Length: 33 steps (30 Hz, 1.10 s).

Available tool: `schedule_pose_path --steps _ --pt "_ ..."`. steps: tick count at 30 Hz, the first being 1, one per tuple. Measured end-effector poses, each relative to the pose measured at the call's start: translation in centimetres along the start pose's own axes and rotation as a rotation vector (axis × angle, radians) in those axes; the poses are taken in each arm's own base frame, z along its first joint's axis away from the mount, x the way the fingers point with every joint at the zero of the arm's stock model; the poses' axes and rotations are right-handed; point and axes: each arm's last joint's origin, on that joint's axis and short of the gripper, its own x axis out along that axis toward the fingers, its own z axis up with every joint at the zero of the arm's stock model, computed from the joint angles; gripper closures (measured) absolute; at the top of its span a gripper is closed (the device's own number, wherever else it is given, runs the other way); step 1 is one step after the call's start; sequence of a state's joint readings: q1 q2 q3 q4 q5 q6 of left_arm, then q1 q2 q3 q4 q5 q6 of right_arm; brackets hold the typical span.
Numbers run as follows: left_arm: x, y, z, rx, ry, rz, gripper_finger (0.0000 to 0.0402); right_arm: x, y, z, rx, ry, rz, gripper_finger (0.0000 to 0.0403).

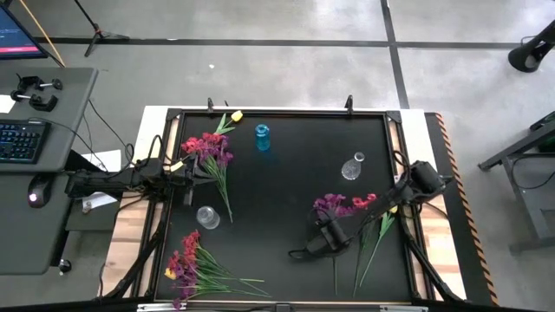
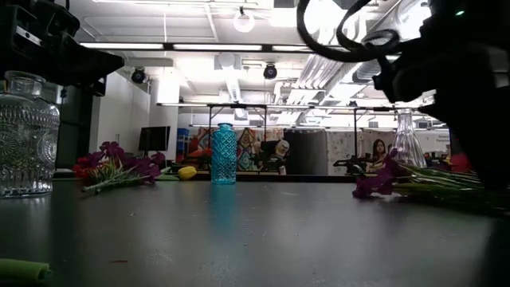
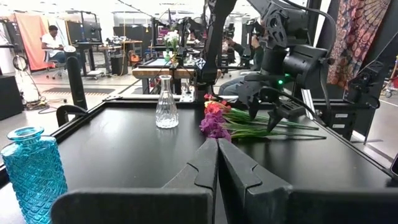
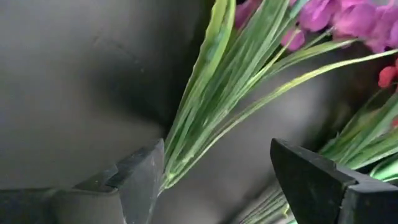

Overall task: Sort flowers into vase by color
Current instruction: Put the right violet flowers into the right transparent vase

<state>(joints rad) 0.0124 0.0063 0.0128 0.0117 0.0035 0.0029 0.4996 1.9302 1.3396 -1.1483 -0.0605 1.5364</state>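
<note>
My open right pincer [image 4: 214, 180] straddles purple flower stems [image 4: 205, 118], lower right of the table.
Closing now, I may pinch neighbouring stems too; my left pincer [image 3: 217, 163] waits closed.

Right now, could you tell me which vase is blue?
The blue vase near the table's far edge; the two other vases are clear glass.

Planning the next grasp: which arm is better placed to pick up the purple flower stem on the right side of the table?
Right. Its right gripper is open, directly over the purple flower's green stems, fingers straddling them. The left gripper is shut, across the table near the blue vase.
</note>
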Motion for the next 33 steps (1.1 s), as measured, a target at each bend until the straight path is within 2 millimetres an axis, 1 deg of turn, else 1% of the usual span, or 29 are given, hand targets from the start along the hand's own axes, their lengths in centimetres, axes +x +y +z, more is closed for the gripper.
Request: schedule_pose_path --steps 2,8,19,24,27,29,31,33 --pt "0.0 0.0 0.0 0.0 0.0 0.0 0.0402 0.2 0.0 0.1 0.005 0.001 0.006 0.0121" --pt "0.0 0.0 0.0 0.0 0.0 0.0 0.0402 2.1 0.4 0.0 0.028 0.045 0.099 0.0121" --pt "0.0 0.0 0.0 0.0 0.0 0.0 0.0402 2.7 -0.4 -0.5 0.159 -0.032 0.128 0.0121" --pt "0.0 0.0 0.0 0.0 0.0 0.0 0.0402 2.7 -0.4 -0.2 0.171 -0.046 0.131 0.0121" --pt "0.0 0.0 0.0 0.0 0.0 0.0 0.0402 2.3 -0.6 0.1 0.169 -0.055 0.14 0.0121" --pt "0.0 0.0 0.0 0.0 0.0 0.0 0.0402 1.9 -1.0 0.3 0.184 -0.108 0.143 0.0121" --pt "0.0 0.0 0.0 0.0 0.0 0.0 0.0402 1.0 -1.5 0.5 0.215 -0.149 0.161 0.0121" --pt "0.0 0.0 0.0 0.0 0.0 0.0 0.0402 0.3 -1.9 0.4 0.22 -0.157 0.176 0.0121"
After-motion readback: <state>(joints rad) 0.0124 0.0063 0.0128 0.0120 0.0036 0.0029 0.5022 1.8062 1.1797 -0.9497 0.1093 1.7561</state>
